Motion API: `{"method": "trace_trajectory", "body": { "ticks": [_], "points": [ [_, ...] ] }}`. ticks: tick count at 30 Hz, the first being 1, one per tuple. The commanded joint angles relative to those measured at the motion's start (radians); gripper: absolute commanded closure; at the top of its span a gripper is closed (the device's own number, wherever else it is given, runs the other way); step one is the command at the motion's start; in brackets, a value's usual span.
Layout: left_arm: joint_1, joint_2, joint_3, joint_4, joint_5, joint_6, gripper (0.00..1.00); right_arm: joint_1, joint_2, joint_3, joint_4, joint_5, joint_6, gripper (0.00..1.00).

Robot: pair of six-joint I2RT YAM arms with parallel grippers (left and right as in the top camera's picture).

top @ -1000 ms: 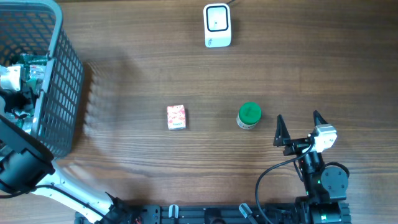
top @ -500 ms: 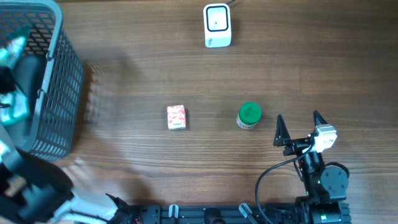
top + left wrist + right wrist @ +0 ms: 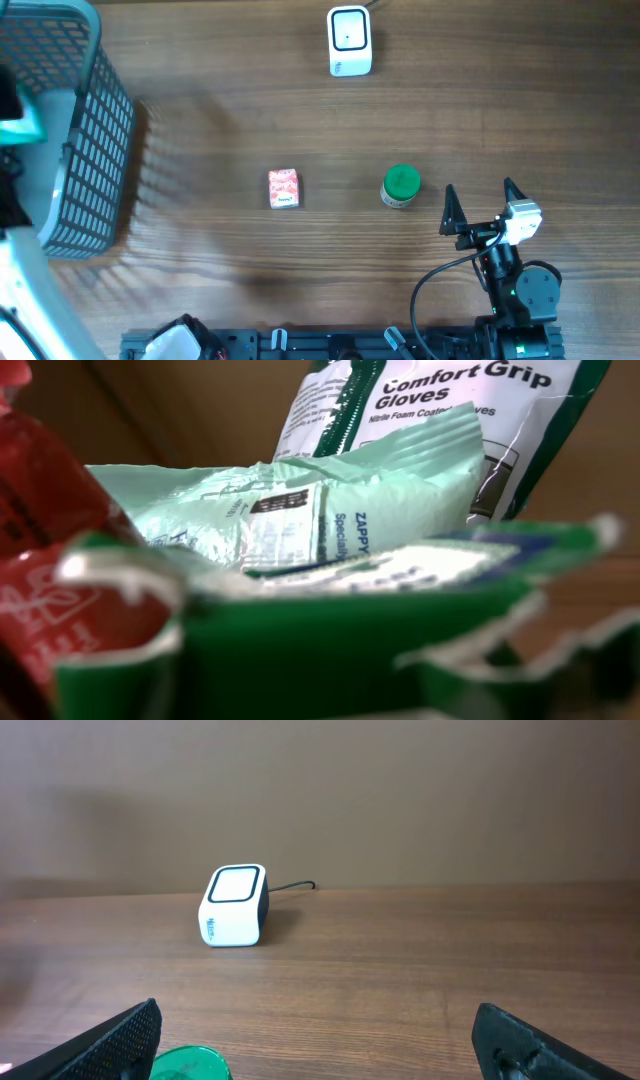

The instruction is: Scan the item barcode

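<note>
In the left wrist view a dark green packet (image 3: 330,650) fills the bottom of the picture, right at my left gripper's jaws and hiding its fingers. The gripper is shut on this packet. Behind it are a mint packet (image 3: 300,520) with a barcode label, a bag of gloves (image 3: 450,400) and a red packet (image 3: 50,560). From overhead, a teal packet (image 3: 22,125) shows at the far left edge by the grey basket (image 3: 95,150). The white scanner (image 3: 350,42) stands at the table's far edge. My right gripper (image 3: 480,205) rests open and holds nothing.
A small red box (image 3: 284,188) lies mid-table. A green-lidded jar (image 3: 401,185) sits just left of my right gripper, and its lid (image 3: 190,1063) shows by the left fingertip. The scanner (image 3: 235,906) has a cable running off behind it. My left arm (image 3: 20,290) crosses the lower left corner.
My left arm has swung up and left over the basket, taking the packet with it, and the basket's contents no longer show from overhead. The right arm has not moved.
</note>
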Motion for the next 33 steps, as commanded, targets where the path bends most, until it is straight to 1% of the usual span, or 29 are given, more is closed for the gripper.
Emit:
{"method": "trace_trajectory", "body": {
  "ticks": [1,5,8,12,13,15,16,18,21,22,26,30,33],
  "points": [
    [-0.13,-0.084,0.024,-0.029,0.0,-0.111,0.95,-0.006,-0.008,-0.001,0.003,-0.001,-0.005,0.0],
    [-0.277,-0.121,0.024,-0.083,-0.081,-0.203,0.96,-0.006,-0.008,-0.001,0.003,-0.001,-0.005,0.0],
    [-0.396,-0.124,0.024,-0.181,-0.132,-0.294,0.96,-0.006,-0.008,-0.001,0.003,-0.001,-0.005,0.0],
    [-0.538,-0.08,0.02,-0.389,-0.242,-0.518,0.96,-0.006,-0.008,-0.001,0.003,-0.001,-0.005,0.0],
    [-0.562,-0.066,0.016,-0.432,-0.268,-0.555,0.96,-0.006,-0.008,-0.001,0.003,-0.001,-0.005,0.0],
    [-0.625,-0.02,-0.014,-0.515,-0.338,-0.649,0.96,-0.006,-0.008,-0.001,0.003,-0.001,-0.005,0.0],
    [-0.674,0.027,-0.061,-0.545,-0.366,-0.694,0.96,-0.006,-0.008,-0.001,0.003,-0.001,-0.005,0.0],
    [-0.709,0.069,-0.114,-0.546,-0.38,-0.711,0.96,-0.006,-0.008,-0.001,0.003,-0.001,-0.005,0.0],
    [-0.748,0.144,-0.209,-0.52,-0.409,-0.77,0.96,-0.006,-0.008,-0.001,0.003,-0.001,-0.005,0.0],
    [-0.76,0.181,-0.253,-0.501,-0.423,-0.798,0.96,-0.006,-0.008,-0.001,0.003,-0.001,-0.005,0.0],
    [-0.782,0.298,-0.382,-0.41,-0.433,-0.839,0.96,-0.006,-0.008,-0.001,0.003,-0.001,-0.005,0.0],
    [-0.795,0.386,-0.453,-0.34,-0.432,-0.884,0.96,-0.006,-0.008,-0.001,0.003,-0.001,-0.005,0.0],
    [-0.822,0.439,-0.469,-0.327,-0.431,-0.891,0.96,-0.006,-0.008,-0.001,0.003,-0.001,-0.005,0.0]
  ]
}}
